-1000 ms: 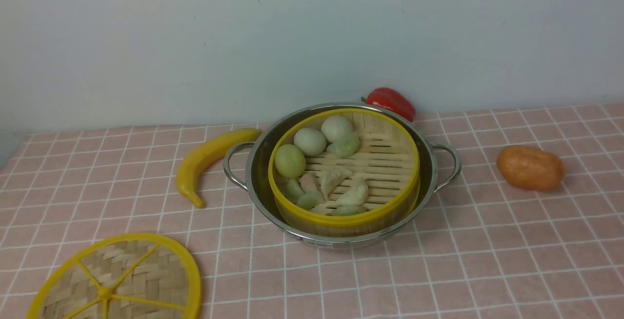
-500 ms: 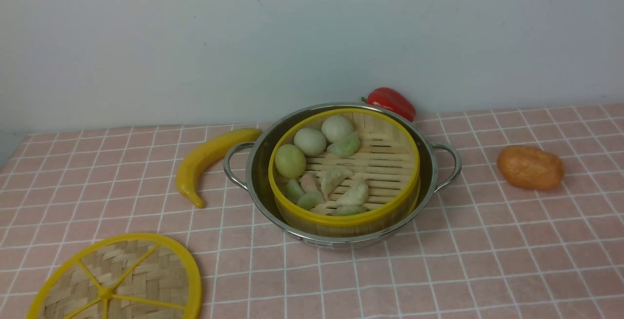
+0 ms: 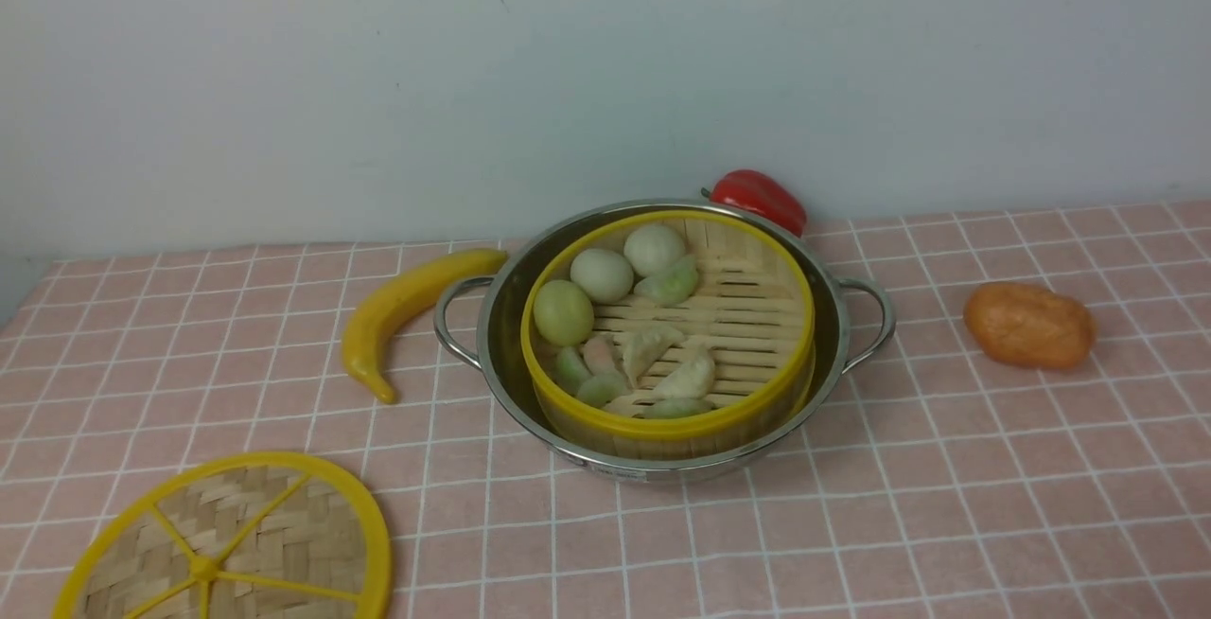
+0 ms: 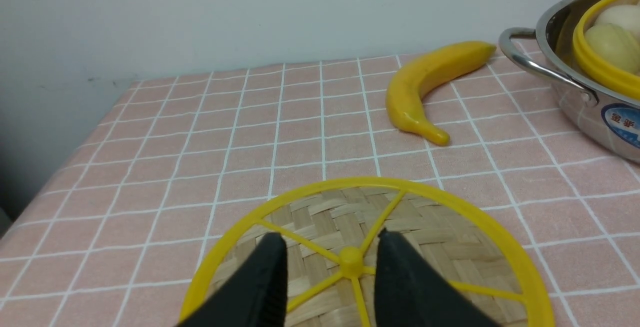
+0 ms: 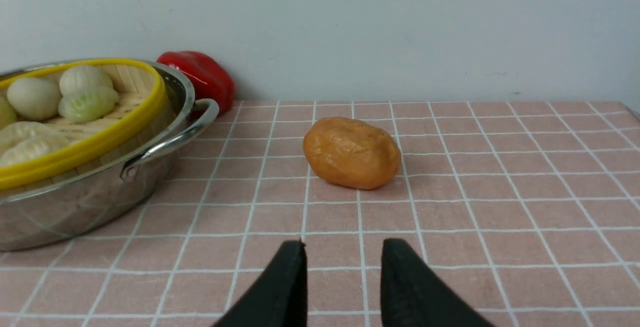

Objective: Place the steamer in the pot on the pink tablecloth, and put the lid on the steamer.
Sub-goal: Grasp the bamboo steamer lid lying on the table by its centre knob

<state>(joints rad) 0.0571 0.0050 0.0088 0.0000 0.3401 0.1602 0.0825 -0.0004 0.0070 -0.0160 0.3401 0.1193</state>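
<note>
Steamer with its buns and dumplings sits inside the pot, its yellow rim level and just within the steel rim, so we judge the first half of the task done. The pot stands at the middle of the pink tablecloth.

What remains is the lid. It lies flat on the cloth at about 8 o'clock from the pot, well apart from it, and the steamer is uncovered.

In the left wrist view we see the left gripper short of the lid, its two black fingers spread with the centre hub showing between them. They are released and hold nothing. The tips do not touch the weave.

In the right wrist view the right gripper is also released, fingers apart over bare cloth, empty, and clear of the pot.

Other things we leave alone: a banana at 9 o'clock from the pot, close to its handle, a red pepper at 1 o'clock behind it, and an orange potato-like piece at 3 o'clock.

We judge the task about half done: the lid must be gripped, carried to the pot and set on the steamer.
</note>
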